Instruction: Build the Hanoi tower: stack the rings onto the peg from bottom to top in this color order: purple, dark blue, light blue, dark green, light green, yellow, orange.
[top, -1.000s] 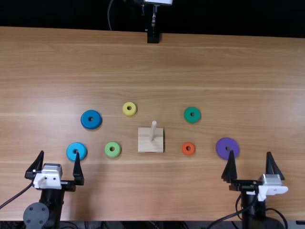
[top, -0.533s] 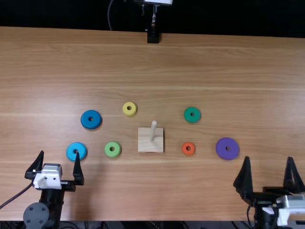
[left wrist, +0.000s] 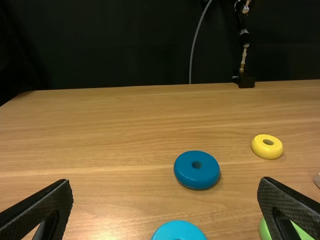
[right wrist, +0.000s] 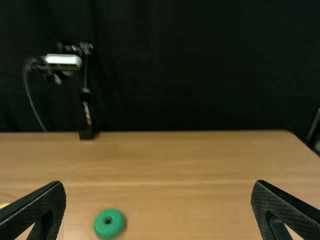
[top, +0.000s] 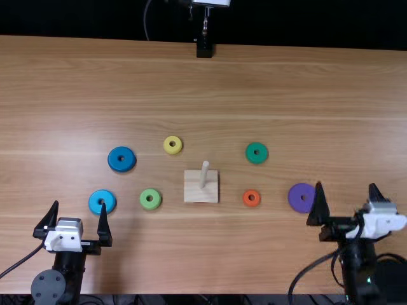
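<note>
The top view looks steeply down and forward from above the near edge of the bench (top: pixel 254 82), the farthest off. Both wrist views sit lower and closer, facing forward across it. The top view shares the dark blue ring (left wrist: pixel 197 180) with the left, the dark green ring (right wrist: pixel 116 227) with the right; all share the black stand (top: pixel 204 49).

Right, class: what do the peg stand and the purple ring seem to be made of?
The peg stand looks like bare, unpainted wood: pale, matt, faintly grained. The purple ring has even, solid colour, perhaps painted wood or plastic.
</note>
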